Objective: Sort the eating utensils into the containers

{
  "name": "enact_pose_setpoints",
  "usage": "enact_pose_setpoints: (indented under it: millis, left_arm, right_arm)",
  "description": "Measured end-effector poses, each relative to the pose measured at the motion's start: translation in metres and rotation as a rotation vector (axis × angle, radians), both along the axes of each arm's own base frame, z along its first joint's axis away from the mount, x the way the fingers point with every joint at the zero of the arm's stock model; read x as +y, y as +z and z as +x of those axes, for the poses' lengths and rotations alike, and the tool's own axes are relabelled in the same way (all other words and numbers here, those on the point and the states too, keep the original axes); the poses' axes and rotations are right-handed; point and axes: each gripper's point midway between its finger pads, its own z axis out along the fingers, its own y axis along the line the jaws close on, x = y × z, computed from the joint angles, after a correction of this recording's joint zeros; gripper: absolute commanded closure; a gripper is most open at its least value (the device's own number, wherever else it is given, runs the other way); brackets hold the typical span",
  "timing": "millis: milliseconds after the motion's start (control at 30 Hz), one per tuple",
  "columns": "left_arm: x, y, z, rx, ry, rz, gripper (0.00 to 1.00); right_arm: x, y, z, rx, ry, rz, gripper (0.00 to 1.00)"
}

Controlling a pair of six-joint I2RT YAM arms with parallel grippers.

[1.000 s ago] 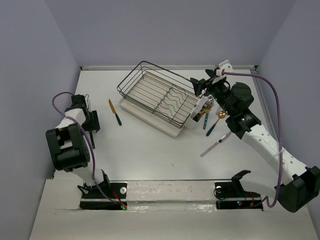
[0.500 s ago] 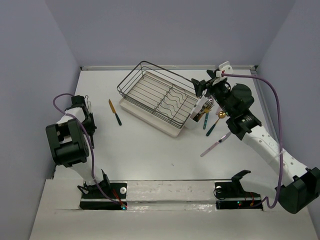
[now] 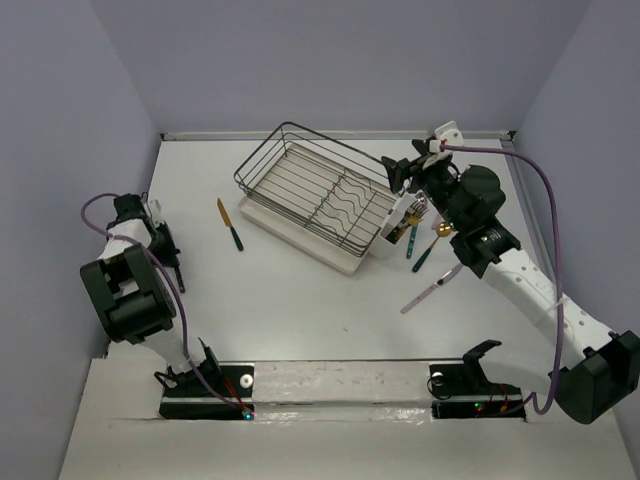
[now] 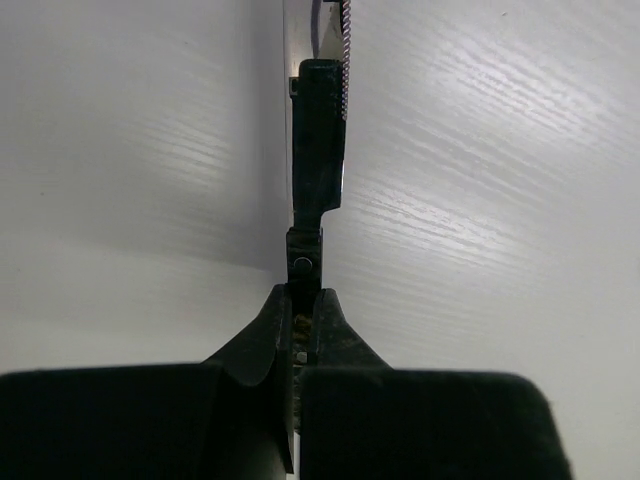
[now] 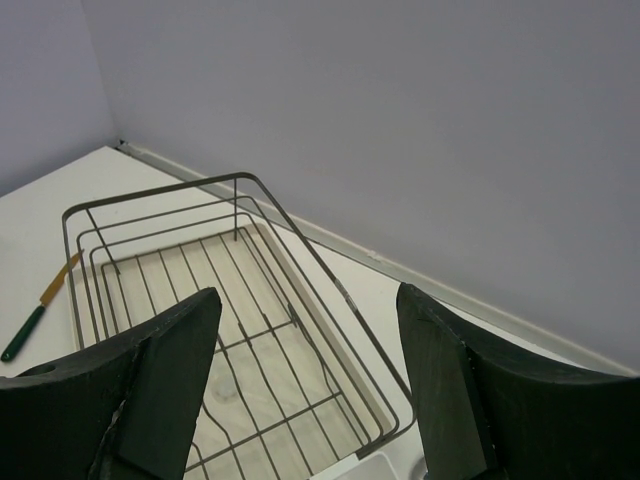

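Observation:
In the left wrist view my left gripper (image 4: 304, 295) is shut on the end of a dark-handled knife (image 4: 318, 150), whose serrated blade (image 4: 345, 25) points away over the white table. From above, that gripper (image 3: 165, 250) sits low by the left wall and the held knife is hard to make out. My right gripper (image 3: 400, 172) hangs open and empty over the right end of the wire rack (image 5: 250, 300). The white container (image 3: 393, 235) on that end holds several utensils. An orange-bladed knife (image 3: 230, 224), a pink utensil (image 3: 432, 288) and two teal-handled utensils (image 3: 418, 248) lie loose.
The black wire dish rack (image 3: 310, 195) on its cream tray stands at the back middle of the table. Lilac walls close in the left, back and right sides. The right arm's purple cable (image 3: 545, 200) arcs over the right side.
The left gripper's jaws have shut on the dark-handled knife, and the left arm has tilted a little toward the wall. The right arm has stayed almost still, with its gripper open.

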Motion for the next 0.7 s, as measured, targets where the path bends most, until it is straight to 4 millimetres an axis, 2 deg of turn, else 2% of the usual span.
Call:
enact_pose_setpoints:
  millis: [67, 200, 300, 333, 367, 400, 433, 467, 533, 567, 633, 700]
  left_arm:
    - [0.002, 0.016, 0.007, -0.048, 0.013, -0.004, 1.0]
    - [0.01, 0.084, 0.044, -0.266, 0.002, 0.042, 1.0]
    - [0.007, 0.18, 0.079, -0.551, -0.068, 0.121, 1.0]
    - [0.0, 0.215, 0.087, -0.647, -0.11, 0.145, 1.0]
    - [-0.008, 0.238, 0.092, -0.711, -0.141, 0.16, 1.0]
    - [-0.02, 0.266, 0.097, -0.794, -0.189, 0.168, 1.0]
    - [-0.044, 0.305, 0.1, -0.907, -0.27, 0.163, 1.0]
    - [-0.059, 0.329, 0.099, -0.979, -0.322, 0.161, 1.0]
    - [-0.096, 0.364, 0.093, -1.096, -0.434, 0.122, 1.0]
    - [-0.114, 0.378, 0.088, -1.143, -0.49, 0.095, 1.0]
    - [-0.144, 0.392, 0.078, -1.196, -0.576, 0.023, 1.0]
    - [-0.164, 0.397, 0.073, -1.22, -0.628, -0.029, 1.0]
  right_arm:
    - [0.0, 0.001, 0.0, 0.0, 0.0, 0.001, 0.22]
    - [0.009, 0.007, 0.001, 0.004, 0.04, 0.009, 0.21]
    - [0.025, 0.017, 0.005, 0.021, 0.111, 0.01, 0.21]
    - [0.031, 0.02, 0.005, 0.027, 0.139, 0.012, 0.21]
    - [0.039, 0.024, 0.005, 0.037, 0.173, 0.016, 0.21]
    - [0.049, 0.029, 0.005, 0.051, 0.223, 0.022, 0.21]
    - [0.056, 0.032, 0.006, 0.06, 0.254, 0.027, 0.21]
    - [0.065, 0.037, 0.007, 0.068, 0.296, 0.036, 0.22]
    - [0.083, 0.045, 0.006, 0.095, 0.393, 0.056, 0.23]
    - [0.094, 0.049, 0.005, 0.108, 0.447, 0.071, 0.24]
    - [0.109, 0.057, 0.004, 0.134, 0.529, 0.099, 0.29]
    - [0.122, 0.064, 0.003, 0.169, 0.605, 0.128, 0.32]
